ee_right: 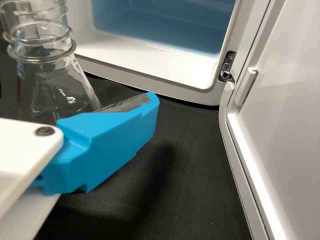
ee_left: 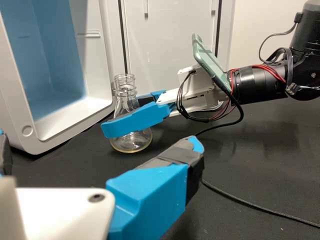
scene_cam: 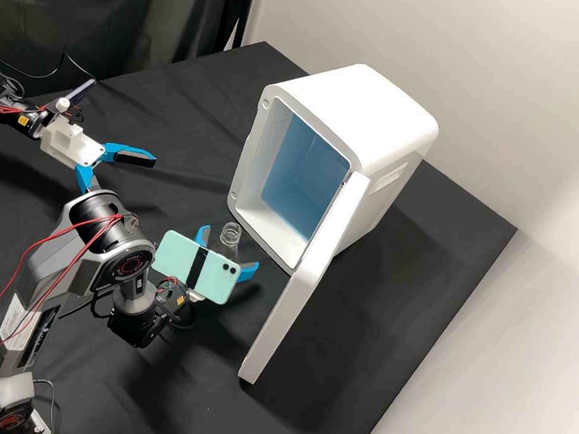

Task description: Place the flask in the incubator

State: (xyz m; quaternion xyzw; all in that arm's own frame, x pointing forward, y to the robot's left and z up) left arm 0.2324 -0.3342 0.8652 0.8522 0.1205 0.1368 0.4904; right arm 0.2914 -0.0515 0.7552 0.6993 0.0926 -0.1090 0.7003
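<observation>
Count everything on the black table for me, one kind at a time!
Flask: 1
Incubator: 1
Phones: 2
End effectors: 2 (left end effector, right end effector)
Total: 6

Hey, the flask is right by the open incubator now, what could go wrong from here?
The flask is smooth, sloped glass, so the right tool could let it slip or tip. The raised front lip of the incubator could catch the base unless it is lifted. The open door stands close and might get bumped.
</observation>
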